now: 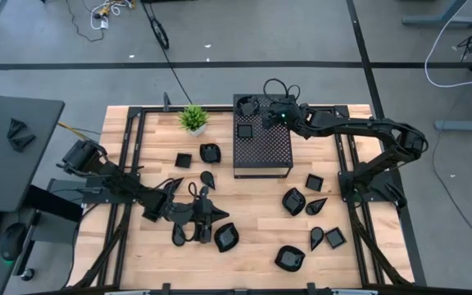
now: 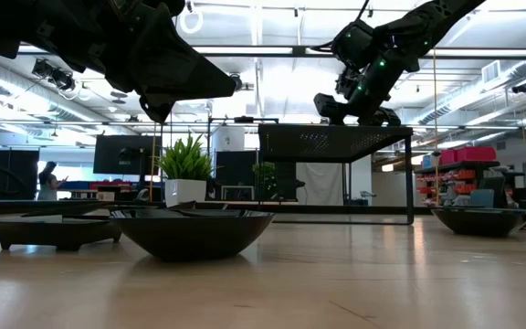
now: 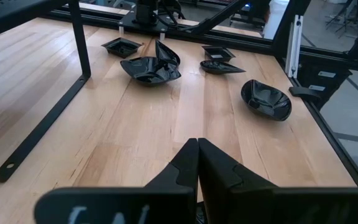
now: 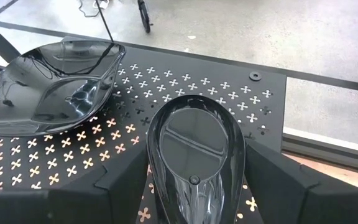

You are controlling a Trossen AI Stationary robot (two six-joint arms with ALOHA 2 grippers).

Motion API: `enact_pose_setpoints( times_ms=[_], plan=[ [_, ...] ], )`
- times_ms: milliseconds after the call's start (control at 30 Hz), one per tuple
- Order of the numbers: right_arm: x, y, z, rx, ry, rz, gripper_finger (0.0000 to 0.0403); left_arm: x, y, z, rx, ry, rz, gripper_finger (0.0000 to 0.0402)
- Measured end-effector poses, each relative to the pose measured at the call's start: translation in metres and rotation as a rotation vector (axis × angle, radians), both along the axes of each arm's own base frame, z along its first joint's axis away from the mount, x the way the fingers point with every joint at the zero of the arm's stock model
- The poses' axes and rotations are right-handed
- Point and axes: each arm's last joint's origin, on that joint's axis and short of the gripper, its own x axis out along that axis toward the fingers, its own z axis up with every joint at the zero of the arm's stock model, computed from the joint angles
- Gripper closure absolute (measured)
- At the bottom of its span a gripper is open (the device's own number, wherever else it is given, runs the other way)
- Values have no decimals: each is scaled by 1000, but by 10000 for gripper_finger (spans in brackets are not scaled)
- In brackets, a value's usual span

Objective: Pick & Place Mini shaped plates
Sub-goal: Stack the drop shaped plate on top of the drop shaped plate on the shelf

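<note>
Nearest the right wrist camera, a glossy black teardrop plate [image 4: 194, 158] sits between the fingers of the right gripper [image 4: 194, 186], whose jaws stand wide around its rounded body, over the perforated box [image 1: 262, 147]. It looks light, rigid and slick, probably plastic or glazed ware, so a hold across the raised rim at the widest part seems safest; the smooth curved wall could slide out under a skewed squeeze. Beside it on the box top lies a larger leaf-shaped plate [image 4: 48, 84], equally shiny. The box lid is matte metal punched with small crosses. The left gripper [image 1: 207, 211] hovers low over the wooden table [image 1: 252, 246], jaws closed and empty, among scattered plates [image 1: 293, 201].
</note>
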Motion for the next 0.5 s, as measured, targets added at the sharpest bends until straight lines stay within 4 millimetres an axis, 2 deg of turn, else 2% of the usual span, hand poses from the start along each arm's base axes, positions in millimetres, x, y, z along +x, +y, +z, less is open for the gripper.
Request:
enact_pose_setpoints(
  times_ms=[233, 500],
  plan=[
    [0, 0, 0, 0, 0, -1, 139, 0, 0, 0, 0, 0, 0, 388],
    [0, 0, 0, -2, 4, 3, 102, 0, 0, 0, 0, 0, 0, 388]
  ],
)
